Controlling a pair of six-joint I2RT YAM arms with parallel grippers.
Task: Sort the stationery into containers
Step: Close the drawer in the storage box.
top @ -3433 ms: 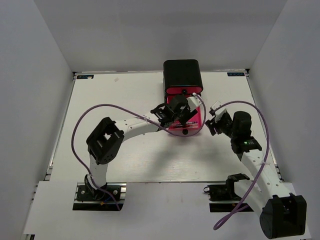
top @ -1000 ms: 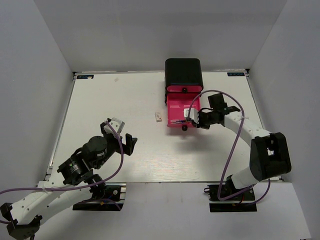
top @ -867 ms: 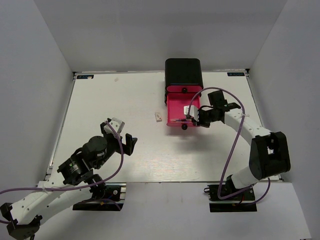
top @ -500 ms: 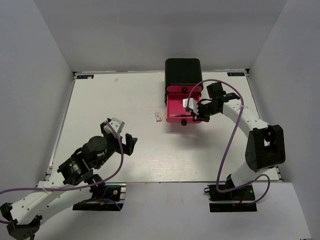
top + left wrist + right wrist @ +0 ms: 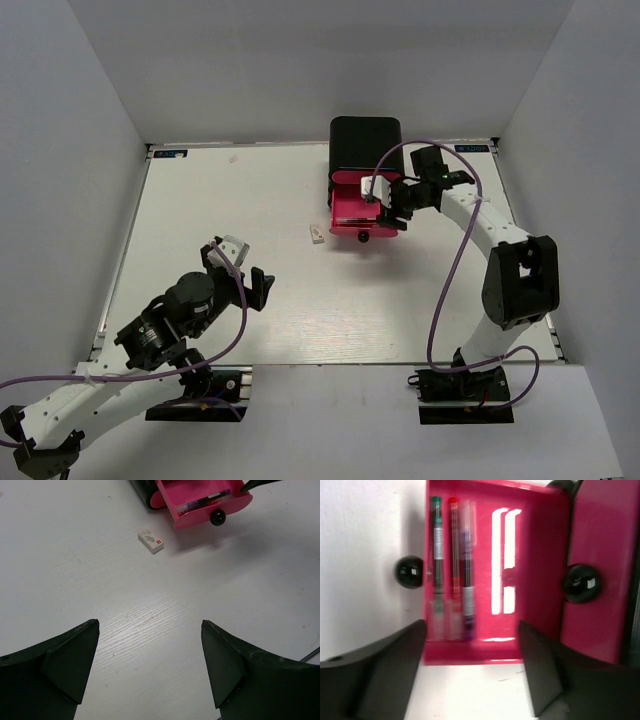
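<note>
The black cabinet [image 5: 366, 145] stands at the table's far middle. Its bottom pink drawer [image 5: 356, 212] is pulled partly out, black knob [image 5: 364, 237] in front. In the right wrist view the drawer [image 5: 530, 570] holds three thin pens: green-capped [image 5: 436, 555], red-marked [image 5: 454, 555] and dark [image 5: 468, 570]. My right gripper [image 5: 386, 200] is open at the drawer's right side, and open in its wrist view [image 5: 472, 630]. A small white eraser block [image 5: 317, 235] lies left of the drawer and shows in the left wrist view [image 5: 151, 538]. My left gripper [image 5: 236, 266] is open and empty, far from it [image 5: 150, 624].
The upper pink drawer [image 5: 600, 555] is shut, its knob [image 5: 580, 582] facing out. The open drawer [image 5: 202, 505] and its knob [image 5: 217, 516] show at the top of the left wrist view. White walls close in the table on three sides.
My right gripper has moved toward the cabinet and the pink drawer has slid partly back in. My left arm, at the drawer 3.4 s ago, has drawn back to the near left.
</note>
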